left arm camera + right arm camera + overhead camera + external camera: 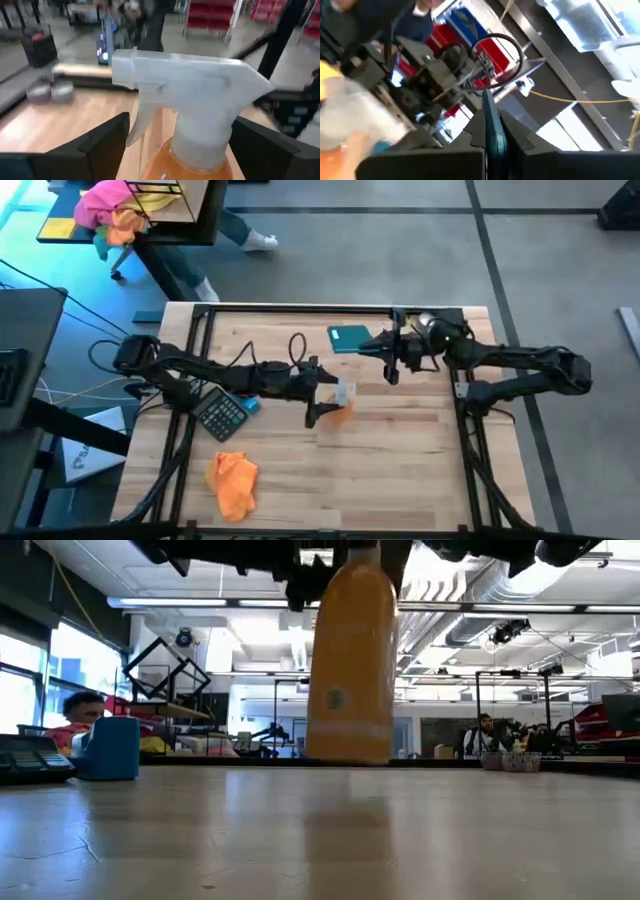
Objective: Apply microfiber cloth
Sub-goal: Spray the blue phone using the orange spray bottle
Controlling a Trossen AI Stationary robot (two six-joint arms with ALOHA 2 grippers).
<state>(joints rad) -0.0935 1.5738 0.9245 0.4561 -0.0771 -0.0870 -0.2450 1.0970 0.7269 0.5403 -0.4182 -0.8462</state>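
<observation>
Room: grey concrete floor (420, 250) with dark seams; black side table (170, 210). Open ceiling with pipes (480, 590); bright window (25, 670).

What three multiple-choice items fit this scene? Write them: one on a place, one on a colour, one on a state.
1. Where is the microfiber cloth?
A. In the right gripper
B. Flat on the table, on the left arm's side, below the calculator in the high view
C. Draped over the bottle

2. What colour is the liquid in the spray bottle?
A. Blue
B. Clear
C. Orange

3. How does the spray bottle stand?
A. Upright
B. On its side
C. Upside down

Key: 1 B, since the high view shows the cloth lying alone on the wood. 2 C, since the low view shows an orange body. 3 A, since in the low view its base is down.
</observation>
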